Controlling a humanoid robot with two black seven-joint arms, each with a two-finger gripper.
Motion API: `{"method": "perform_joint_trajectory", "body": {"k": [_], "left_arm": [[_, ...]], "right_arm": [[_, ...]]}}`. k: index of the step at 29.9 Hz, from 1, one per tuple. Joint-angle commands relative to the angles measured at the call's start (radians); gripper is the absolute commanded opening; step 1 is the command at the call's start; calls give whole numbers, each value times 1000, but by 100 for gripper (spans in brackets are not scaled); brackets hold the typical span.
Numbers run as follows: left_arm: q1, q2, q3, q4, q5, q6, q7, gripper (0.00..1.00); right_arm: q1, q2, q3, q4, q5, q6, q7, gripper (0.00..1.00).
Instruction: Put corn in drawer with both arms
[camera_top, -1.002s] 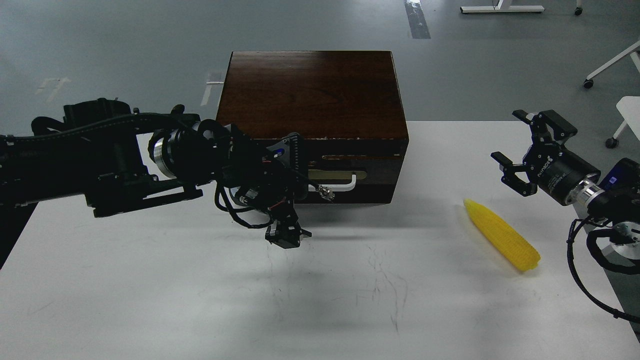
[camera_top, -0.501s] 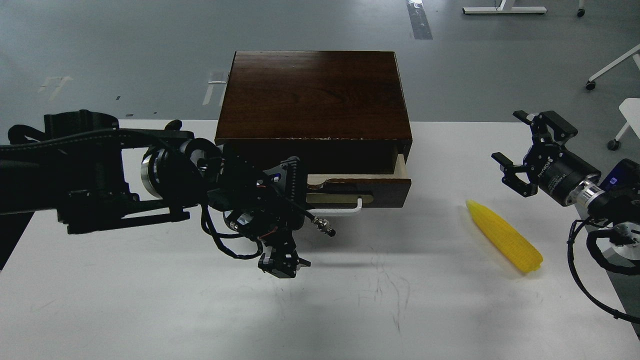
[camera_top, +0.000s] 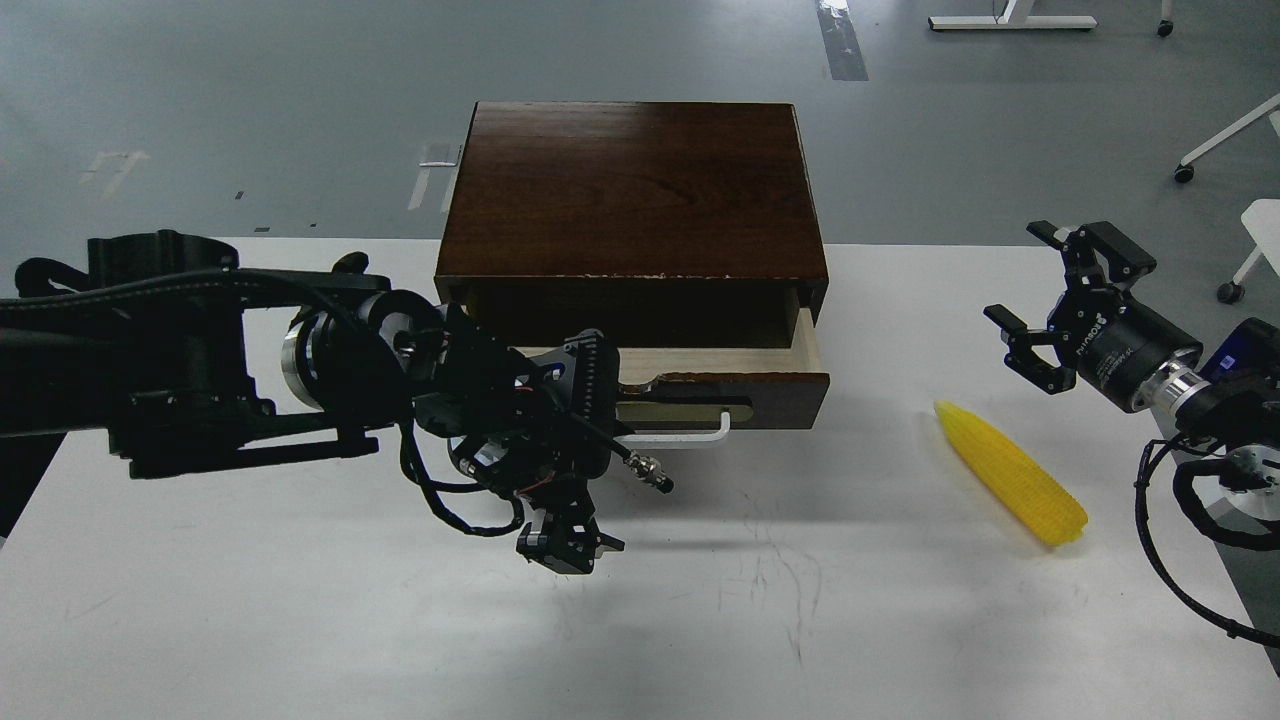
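Note:
The dark wooden box (camera_top: 630, 190) stands at the back middle of the white table. Its drawer (camera_top: 770, 395) is pulled partly out, with a strip of pale interior (camera_top: 700, 358) showing. My left gripper (camera_top: 585, 420) is at the left end of the white bar handle (camera_top: 690, 434), and its dark body hides that end. The yellow corn (camera_top: 1010, 485) lies on the table at the right, with its pointed end toward the box. My right gripper (camera_top: 1035, 300) is open and empty, hovering high above the table, to the right of and behind the corn's tip without touching it.
The white table (camera_top: 300, 620) extends in front of the box and ends near the corn on the right. A cable with a metal plug (camera_top: 650, 472) hangs from my left wrist. White chair legs (camera_top: 1230, 130) stand on the grey floor at the far right.
The drawer has slid out toward me, from shut to partly open, and my left gripper moved toward me with the handle. The right arm and the corn have stayed in place.

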Motion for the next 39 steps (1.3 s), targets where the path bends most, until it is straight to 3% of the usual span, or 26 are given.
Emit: {"method": "perform_joint_trajectory", "body": {"k": [1,14,28,39], "left_arm": [[-4,1,-1,6,0,1,-1,98],[-42,16,5,7,0,3,-1,98],[-181,2,204,-3,0,3,-1,98],[-225,-36,232,-20,0,3,-1,98]], "right_arm": [[0,1,0,0,0,0,0,100],[0,0,1,0,-1,0,0,100],[-6,0,1,2,0,0,0,100],[-8,1,1,3,0,0,0,100]]}}
